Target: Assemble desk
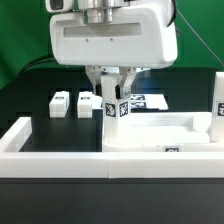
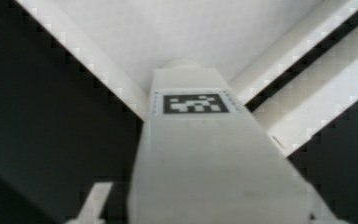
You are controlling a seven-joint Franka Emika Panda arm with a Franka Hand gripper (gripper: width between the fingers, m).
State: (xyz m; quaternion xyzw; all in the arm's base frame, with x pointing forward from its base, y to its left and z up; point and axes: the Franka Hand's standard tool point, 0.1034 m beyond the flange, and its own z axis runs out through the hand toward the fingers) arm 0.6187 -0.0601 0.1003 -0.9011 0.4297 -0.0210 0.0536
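1. The gripper (image 1: pixel 112 95) is clamped on a white plastic leg post (image 1: pixel 112 113) of square section. The post stands upright at the centre of the exterior view, with a black-white tag on its face.
2. The post is at the left end of the tabletop (image 1: pixel 165 128), a smooth white rimmed slab at right of centre.
3. Two spare leg posts (image 1: pixel 60 103) lie at left of centre on the black table (image 1: pixel 30 95).
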